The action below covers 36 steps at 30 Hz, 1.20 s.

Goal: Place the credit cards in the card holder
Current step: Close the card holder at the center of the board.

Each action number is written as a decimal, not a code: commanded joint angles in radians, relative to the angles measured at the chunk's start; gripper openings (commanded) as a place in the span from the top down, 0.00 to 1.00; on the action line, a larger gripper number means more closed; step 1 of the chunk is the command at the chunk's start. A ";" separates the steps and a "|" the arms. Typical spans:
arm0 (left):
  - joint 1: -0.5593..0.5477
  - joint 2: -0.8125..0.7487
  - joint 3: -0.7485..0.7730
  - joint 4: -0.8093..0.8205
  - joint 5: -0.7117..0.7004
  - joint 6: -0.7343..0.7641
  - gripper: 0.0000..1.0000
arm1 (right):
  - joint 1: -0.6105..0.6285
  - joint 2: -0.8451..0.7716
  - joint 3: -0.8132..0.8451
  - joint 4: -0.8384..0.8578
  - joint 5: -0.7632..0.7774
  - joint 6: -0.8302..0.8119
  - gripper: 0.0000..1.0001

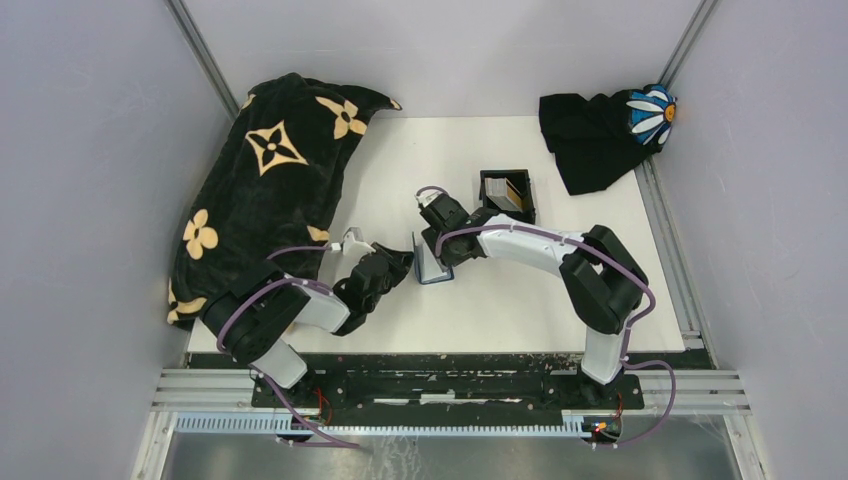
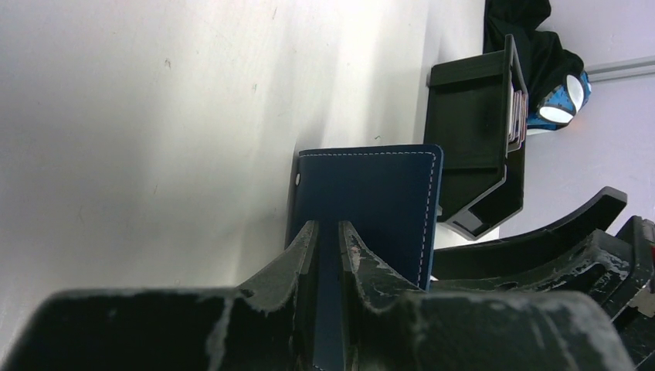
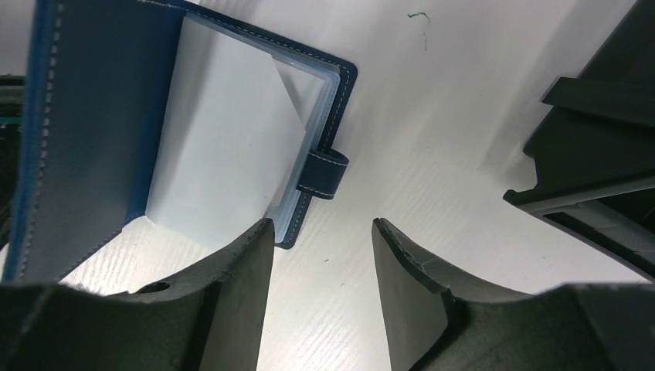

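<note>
Left wrist view shows the left gripper [image 2: 325, 241] shut and empty: its two fingertips are at the outer face of one navy-blue cover, which stands upright in front of them. White stitching runs along the border of this cover.

From the right wrist view, the right gripper [image 3: 320, 259] is released. Its fingers [image 3: 246, 290] stand apart and the white table [image 3: 432, 116] and a corner of the card holder show between them. The card holder [image 3: 93, 116] is open here. One cover rises at the left side, and the light blue clear sleeves [image 3: 224, 154] lie spread beside it. The snap tab [image 3: 323, 171] sticks out from the far edge, just beyond the gripper's tips. One finger overlaps the near corner of the sleeves in the picture; whether it touches them, I cannot tell.

From above, the card holder [image 1: 432, 264] is near the middle of the table, between the left gripper [image 1: 400, 266] and the right gripper [image 1: 440, 236]. The credit cards [image 1: 511, 192] stand on edge inside the black tray [image 1: 486, 190], just behind the right gripper and apart from the card holder. A black blanket [image 1: 270, 190] with a tan flower pattern lies at the left, and a dark cloth [image 1: 590, 145] with a blue and white daisy at the far right corner.
</note>
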 commanded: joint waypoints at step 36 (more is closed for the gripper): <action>-0.005 0.118 0.083 0.081 0.053 0.078 0.79 | 0.005 0.041 -0.062 0.246 0.124 -0.125 0.46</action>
